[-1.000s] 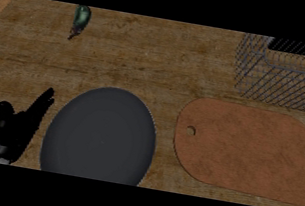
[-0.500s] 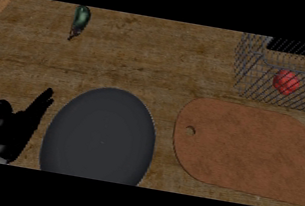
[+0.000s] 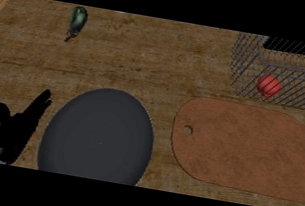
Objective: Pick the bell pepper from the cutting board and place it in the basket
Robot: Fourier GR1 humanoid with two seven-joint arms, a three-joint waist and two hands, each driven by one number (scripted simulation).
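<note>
The left hand (image 3: 10, 129) is seen resting at the lower left, fingers (image 3: 39, 104) straight and holding nothing, beside a dark plate (image 3: 99, 136) on the table (image 3: 146, 68); the cutting board (image 3: 252, 149) lies right, and the bell pepper (image 3: 268, 85) is seen inside the basket (image 3: 246, 65) beyond.

Red bell pepper (image 3: 268, 85) inside wire basket (image 3: 246, 65), bare cutting board (image 3: 249, 147) (brown) below
</note>
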